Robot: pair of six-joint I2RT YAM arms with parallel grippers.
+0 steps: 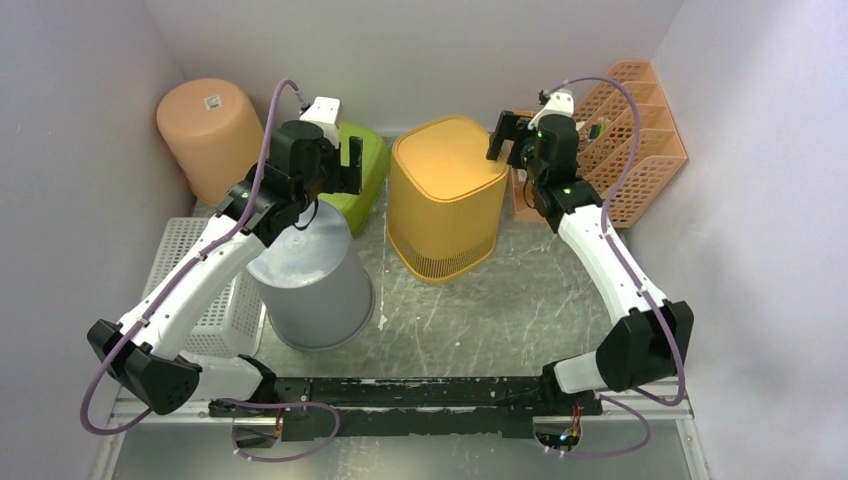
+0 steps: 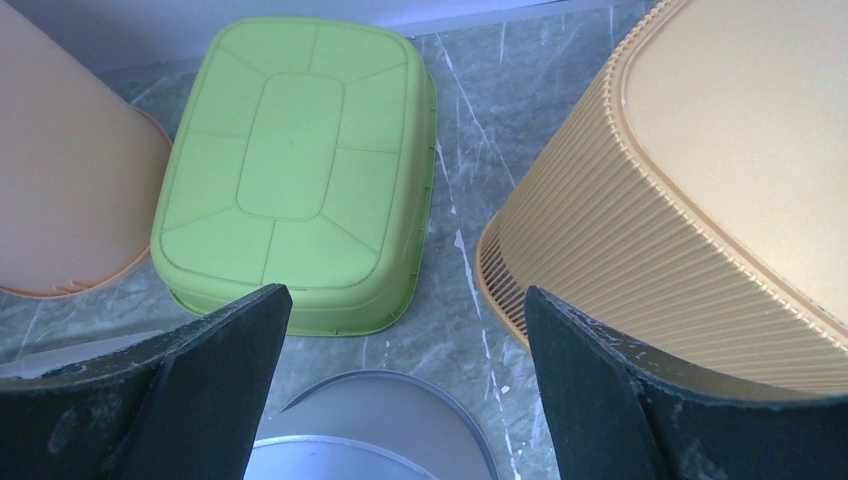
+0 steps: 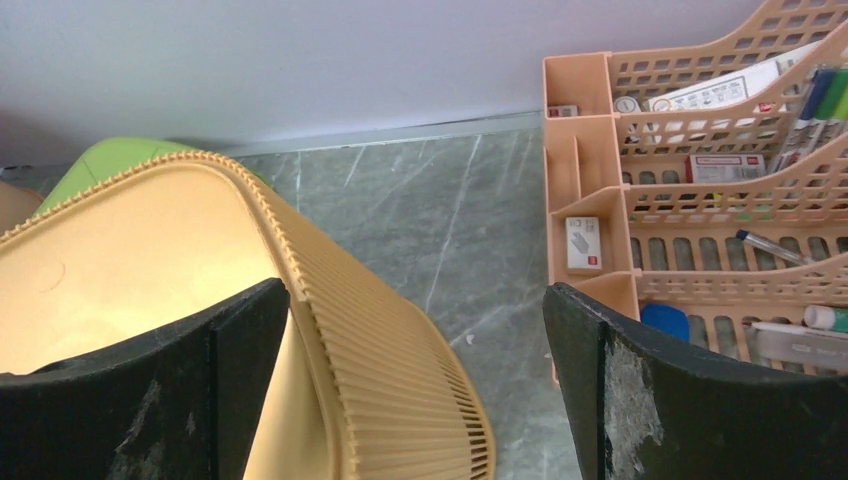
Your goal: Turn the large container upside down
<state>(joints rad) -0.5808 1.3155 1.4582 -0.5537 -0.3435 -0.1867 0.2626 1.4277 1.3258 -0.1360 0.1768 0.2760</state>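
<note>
right pincer: spread wide | yellow container: base up, left | peach organizer: right

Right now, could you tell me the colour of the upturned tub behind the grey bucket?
The tub is lime green, clearest in the left wrist view.

The left arm and right arm share white link shells, black joint housings, looping purple cables, and matte black pincer fingers scuffed with pale flecks.
</note>
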